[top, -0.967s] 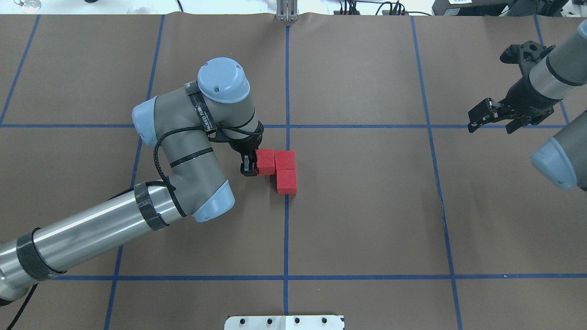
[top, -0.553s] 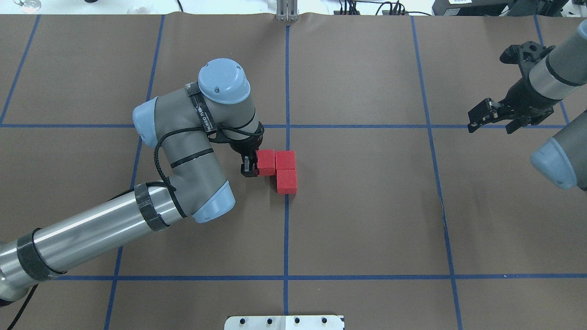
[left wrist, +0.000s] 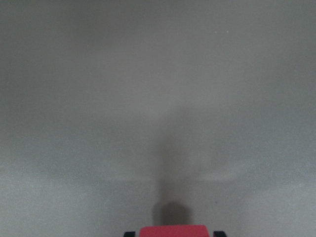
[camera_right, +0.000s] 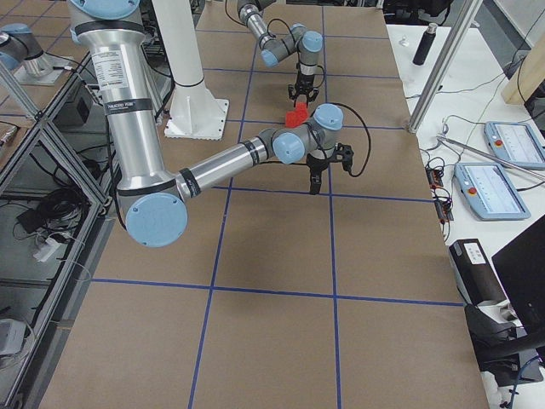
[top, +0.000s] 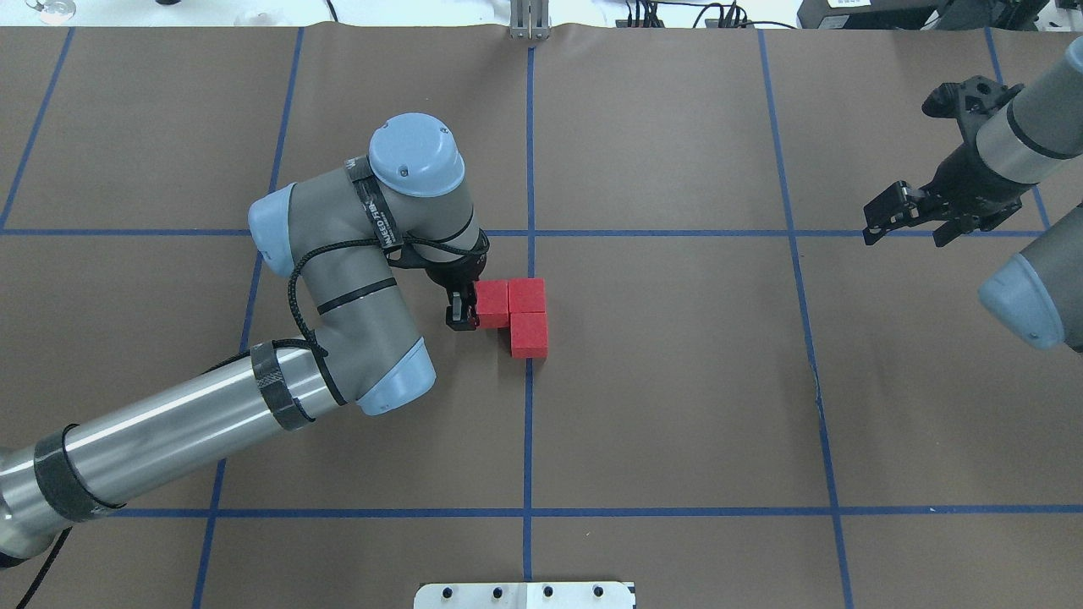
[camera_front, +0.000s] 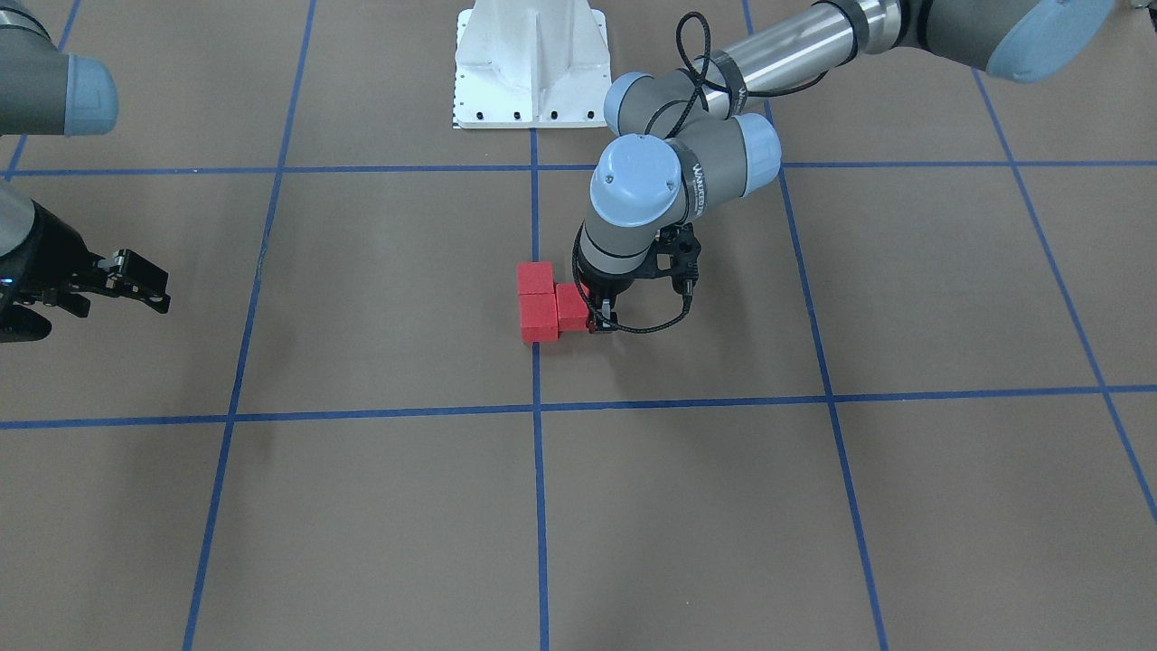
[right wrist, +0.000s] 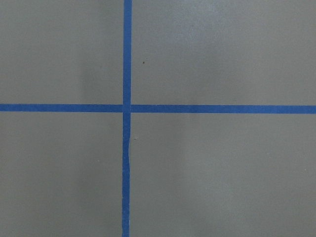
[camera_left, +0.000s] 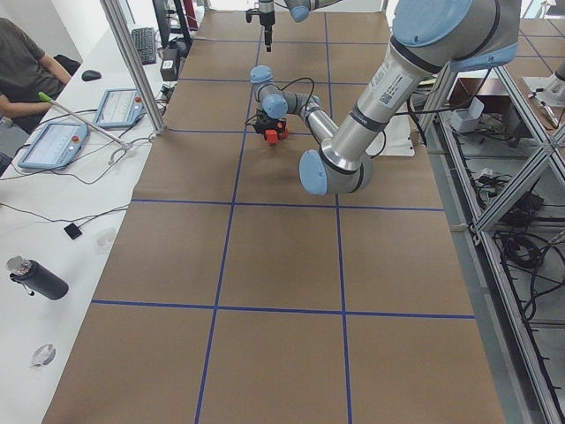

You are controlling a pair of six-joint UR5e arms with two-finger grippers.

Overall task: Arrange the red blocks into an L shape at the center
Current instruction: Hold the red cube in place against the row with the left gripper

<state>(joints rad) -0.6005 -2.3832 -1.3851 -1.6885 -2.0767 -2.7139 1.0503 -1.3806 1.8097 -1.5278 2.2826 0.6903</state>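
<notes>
Three red blocks lie near the table's center. Two of them (top: 526, 296) (top: 529, 335) sit touching, one behind the other, on the blue center line. My left gripper (top: 470, 309) is shut on the third red block (top: 492, 304) and holds it against the left side of the far block, so the three make an L. The held block also shows in the front view (camera_front: 571, 307) and at the bottom edge of the left wrist view (left wrist: 173, 231), between the finger tips. My right gripper (top: 904, 237) is open and empty, far to the right.
The table is brown paper with a blue tape grid (top: 530, 440). A white base plate (top: 525, 595) lies at the near edge. A person (camera_left: 22, 66) and tablets (camera_left: 119, 106) are at a side bench beyond the far edge.
My left gripper has shifted the held red block slightly toward the robot. The right arm has not moved.
</notes>
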